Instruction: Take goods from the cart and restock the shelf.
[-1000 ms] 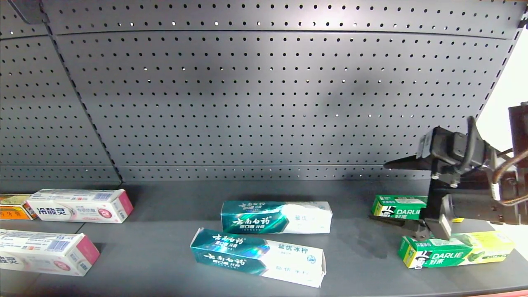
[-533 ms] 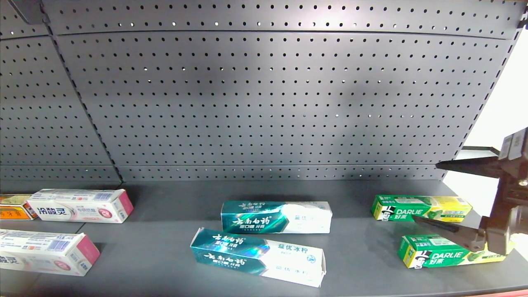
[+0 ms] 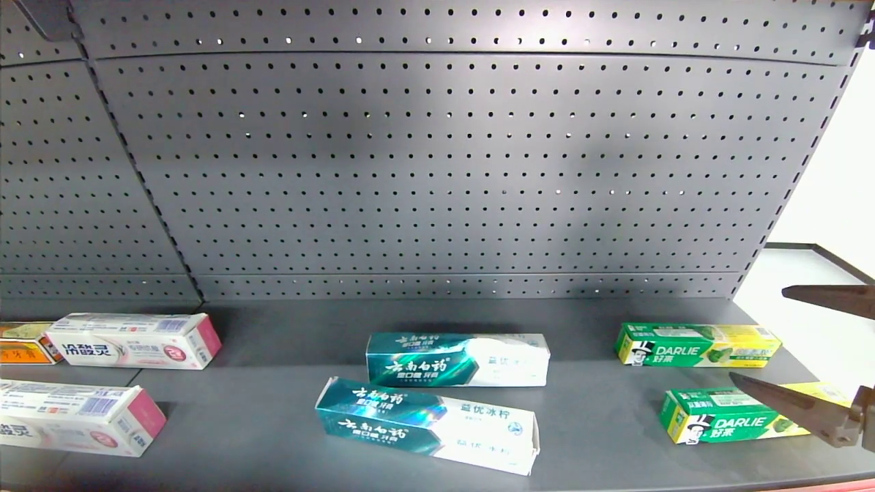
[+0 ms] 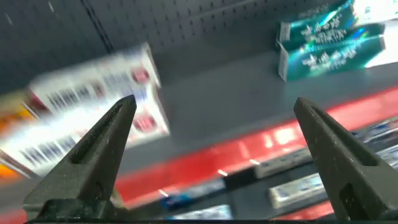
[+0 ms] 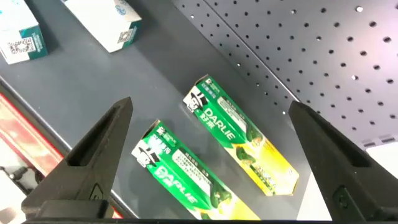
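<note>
Two green-and-yellow toothpaste boxes lie flat on the right of the grey shelf: a rear one and a front one. My right gripper hangs open at the shelf's right end, holding nothing, its lower finger over the front green box. Two teal-and-white boxes lie mid-shelf. Pink-and-white boxes lie at the left. My left gripper is open and empty, in front of the shelf's red edge near a pink-and-white box.
A pegboard back wall rises behind the shelf. An orange box sits at the far left. Boxed goods lie below the shelf's red front strip. Bare shelf lies between the teal and green boxes.
My right gripper has drawn back to the right, away from the green boxes, leaving both lying on the shelf. The boxes have not moved.
</note>
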Controlling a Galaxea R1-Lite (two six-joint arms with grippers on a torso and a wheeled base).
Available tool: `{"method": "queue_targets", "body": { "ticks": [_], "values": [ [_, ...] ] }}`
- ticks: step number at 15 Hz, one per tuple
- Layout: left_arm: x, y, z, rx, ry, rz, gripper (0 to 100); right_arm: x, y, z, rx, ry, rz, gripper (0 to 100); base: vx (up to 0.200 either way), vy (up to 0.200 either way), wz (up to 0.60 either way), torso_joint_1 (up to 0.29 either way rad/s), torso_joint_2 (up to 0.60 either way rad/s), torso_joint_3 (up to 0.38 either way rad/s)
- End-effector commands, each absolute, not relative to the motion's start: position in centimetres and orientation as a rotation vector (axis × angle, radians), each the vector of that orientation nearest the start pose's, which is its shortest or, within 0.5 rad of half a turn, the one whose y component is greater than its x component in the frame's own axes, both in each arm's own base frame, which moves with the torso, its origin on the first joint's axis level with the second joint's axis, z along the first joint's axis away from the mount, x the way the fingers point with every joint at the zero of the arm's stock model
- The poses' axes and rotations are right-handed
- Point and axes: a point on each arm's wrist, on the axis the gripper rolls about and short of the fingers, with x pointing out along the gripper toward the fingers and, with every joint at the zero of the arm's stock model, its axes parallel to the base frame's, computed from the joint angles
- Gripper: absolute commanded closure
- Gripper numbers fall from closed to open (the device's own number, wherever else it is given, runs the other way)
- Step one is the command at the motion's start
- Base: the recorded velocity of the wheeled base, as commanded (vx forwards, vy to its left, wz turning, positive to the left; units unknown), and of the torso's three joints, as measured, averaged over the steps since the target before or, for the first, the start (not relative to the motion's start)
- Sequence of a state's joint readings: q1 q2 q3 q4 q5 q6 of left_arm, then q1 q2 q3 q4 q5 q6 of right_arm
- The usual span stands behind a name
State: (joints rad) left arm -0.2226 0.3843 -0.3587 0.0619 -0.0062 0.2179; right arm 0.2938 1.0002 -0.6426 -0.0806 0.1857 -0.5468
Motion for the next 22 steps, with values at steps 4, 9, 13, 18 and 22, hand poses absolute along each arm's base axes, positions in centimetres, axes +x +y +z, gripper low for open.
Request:
{"method": "queue_targets", "body": {
  "ticks": [4, 9, 13, 18, 22],
  "values": [
    [8.4, -3.2, 21.9, 0.283, 0.293, -0.415, 0, 12.0, 3.6, 24.2, -0.416, 0.152, 0.485, 0, 0.0, 0.0, 0.0, 0.0, 0.0, 0.0],
    [15.2, -6.9, 21.8, 0.362, 0.394, -0.453, 0, 11.9, 3.1, 24.1, -0.396, 0.161, 0.45, 0, 0.0, 0.0, 0.0, 0.0, 0.0, 0.0],
    [16.3, -7.3, 21.1, 0.382, 0.437, -0.401, 0, 12.0, 3.1, 24.1, -0.395, 0.163, 0.455, 0, 0.0, 0.0, 0.0, 0.0, 0.0, 0.0],
    [15.4, -5.6, 19.3, 0.369, 0.452, -0.336, 0, 12.4, 2.9, 24.1, -0.395, 0.172, 0.446, 0, 0.0, 0.0, 0.0, 0.0, 0.0, 0.0],
    [15.2, -4.5, 19.8, 0.348, 0.435, -0.266, 0, 13.5, 2.9, 24.1, -0.378, 0.195, 0.466, 0, 0.0, 0.0, 0.0, 0.0, 0.0, 0.0]
  ]
}}
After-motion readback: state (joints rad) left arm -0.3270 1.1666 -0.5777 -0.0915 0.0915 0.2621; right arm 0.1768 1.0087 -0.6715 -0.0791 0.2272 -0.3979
